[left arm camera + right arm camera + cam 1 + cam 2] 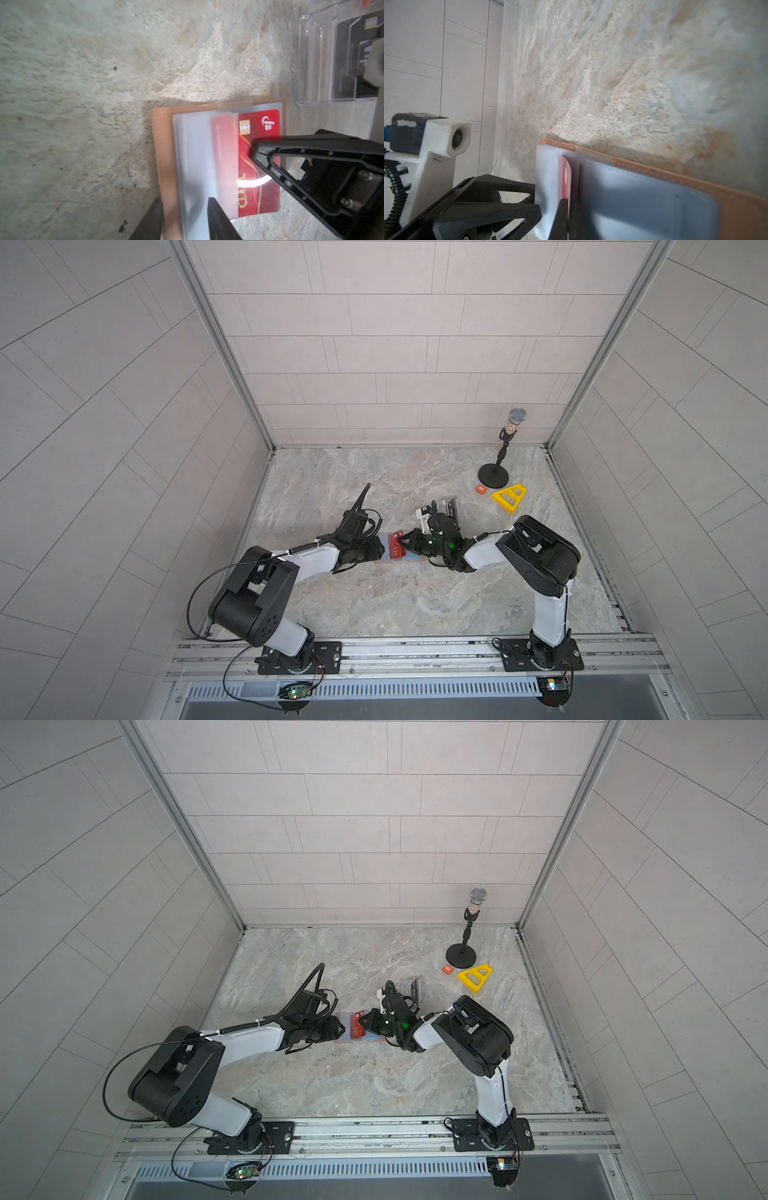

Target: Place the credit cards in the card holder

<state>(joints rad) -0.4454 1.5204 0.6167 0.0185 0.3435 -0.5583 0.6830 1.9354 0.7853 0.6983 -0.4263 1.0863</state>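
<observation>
While the red card (245,166) sat half inside a clear sleeve (199,158) of the card holder (164,155), open at mid-table, the right gripper (252,153) clamped its right end, the left gripper (185,220) with jaws apart astride the holder's left edge; finishing likely needed a leftward push

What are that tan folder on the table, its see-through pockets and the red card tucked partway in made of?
The tan folding card holder: looks like leather or imitation leather, matte, with a stitched seam along the edge. Its see-through pockets: probably soft frosted plastic film, hazing the card beneath. The red card: stiff glossy plastic, with a bright glare streak and a gold chip.
</observation>
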